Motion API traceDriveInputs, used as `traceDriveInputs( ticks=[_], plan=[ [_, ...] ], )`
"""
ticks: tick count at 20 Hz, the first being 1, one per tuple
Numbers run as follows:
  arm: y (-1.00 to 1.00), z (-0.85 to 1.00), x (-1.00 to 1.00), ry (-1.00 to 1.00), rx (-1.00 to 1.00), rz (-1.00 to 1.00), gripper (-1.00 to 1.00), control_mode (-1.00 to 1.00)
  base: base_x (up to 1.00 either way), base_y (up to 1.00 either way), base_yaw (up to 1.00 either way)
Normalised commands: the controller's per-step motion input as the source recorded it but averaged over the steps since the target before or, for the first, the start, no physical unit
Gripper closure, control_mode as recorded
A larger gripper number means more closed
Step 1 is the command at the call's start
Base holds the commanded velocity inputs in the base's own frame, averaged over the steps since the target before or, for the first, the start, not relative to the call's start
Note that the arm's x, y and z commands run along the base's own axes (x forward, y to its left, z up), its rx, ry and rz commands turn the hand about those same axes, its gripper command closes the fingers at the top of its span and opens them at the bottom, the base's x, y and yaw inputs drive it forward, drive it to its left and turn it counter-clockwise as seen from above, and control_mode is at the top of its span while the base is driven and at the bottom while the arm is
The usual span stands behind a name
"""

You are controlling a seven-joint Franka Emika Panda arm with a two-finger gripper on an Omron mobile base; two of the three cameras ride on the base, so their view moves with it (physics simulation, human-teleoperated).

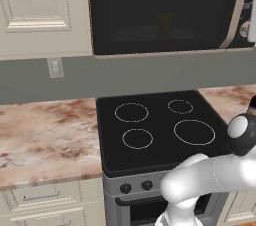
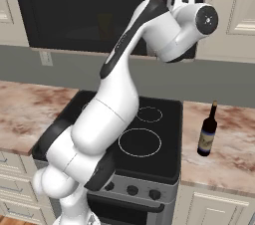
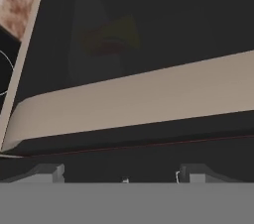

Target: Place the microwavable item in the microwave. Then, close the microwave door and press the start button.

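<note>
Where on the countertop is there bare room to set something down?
The marbled pink countertop left of the black four-ring cooktop is bare, up to the grey wall with the white outlet. To the cooktop's right, the dark glass bottle stands on the counter, with bare room around it.

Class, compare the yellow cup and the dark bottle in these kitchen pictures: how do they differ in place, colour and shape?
The yellow cup sits inside the microwave, dim behind its shut door; the dark bottle stands out on the marble counter right of the stove. The cup is yellow, the bottle dark with a label. The cup looks short and squat, the bottle tall with a thin neck. Both stand upright.
</note>
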Motion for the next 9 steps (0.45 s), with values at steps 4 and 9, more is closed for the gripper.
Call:
traceDriveInputs(
  ticks=[4,9],
  plan=[
    [-0.29,0.00,0.03,0.00,0.03,0.00,-1.00,-1.00,0.00,0.00,0.00],
    [-0.22,0.00,0.16,0.00,0.03,0.00,-1.00,-1.00,0.00,0.00,0.00]
  ],
)
